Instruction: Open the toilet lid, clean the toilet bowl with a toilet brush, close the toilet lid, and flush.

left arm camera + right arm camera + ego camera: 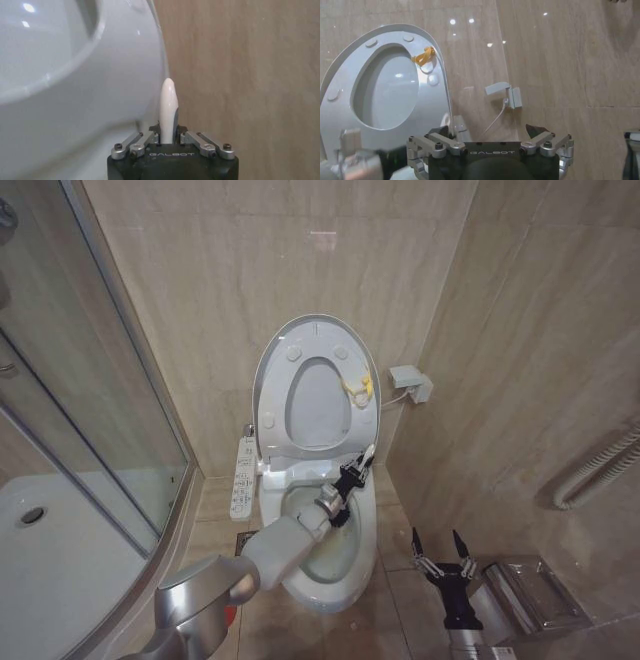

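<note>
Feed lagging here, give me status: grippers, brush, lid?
Left gripper over toilet bowl, shut on toilet brush handle. Right gripper open, parked low beside the bowl. Toilet lid up. Nothing in the way.

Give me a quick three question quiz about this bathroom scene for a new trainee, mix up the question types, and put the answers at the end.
1. True or false: the large glossy white plastic oval toilet lid is raised against the wall.
2. Which hand grips the thin white handle of the toilet brush? A) left hand B) right hand C) neither
3. Fill in: the right hand hangs open, low beside the white ceramic toilet bowl, holding ____.

Key:
1. True; the lid stands upright with the small yellow loop at its edge.
2. A; the left hand is shut on the handle over the bowl.
3. Nothing.
</note>
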